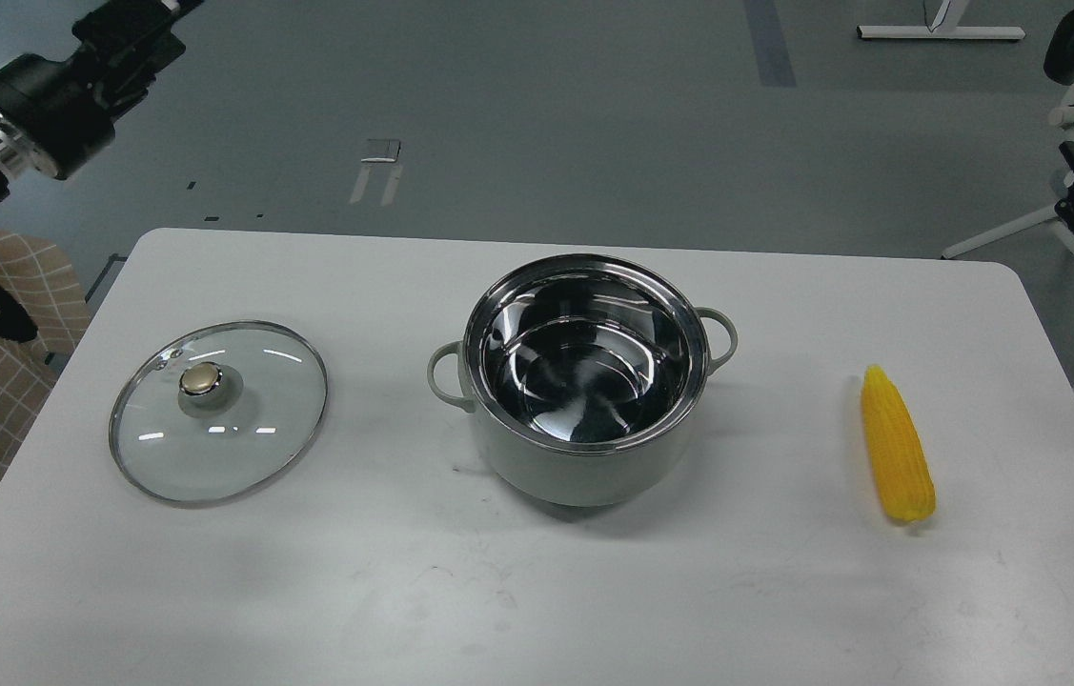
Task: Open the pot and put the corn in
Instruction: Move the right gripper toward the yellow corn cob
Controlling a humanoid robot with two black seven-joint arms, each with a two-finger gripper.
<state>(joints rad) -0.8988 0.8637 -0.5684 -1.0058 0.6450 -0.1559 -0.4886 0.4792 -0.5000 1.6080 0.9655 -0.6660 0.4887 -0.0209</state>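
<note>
Pot [584, 381] open at mid-table, upright, steel interior bare; glass lid [218, 411] flat on the white table [537, 591] well to its left, knob up, apart from the pot. Corn [896, 444] lying on the right side of the table, well apart from the pot, tapered tip pointing away, blunt end nearer. Opening judged done; corn step in hand, not yet begun. Left arm raised at upper left, off the table; left claw [131, 29] cut by the frame edge, too dark to tell whether apart or together. Right claw in view at the upper right edge, fingers apart. Best taken with the right arm, since the corn lies on that side. Approach from above, fingers spread across the cob's width, closing at mid-length where the cob is thickest, not at the taper, to prevent slipping or tilting. Rounded body likely to roll under an off-centre pinch. Lift clear of the rim before crossing left. Cob roughly as long as the pot is wide, so best tilted or lowered centred, tip first, then released low to avoid catching on the rim or the near loop handle [722, 335].
</note>
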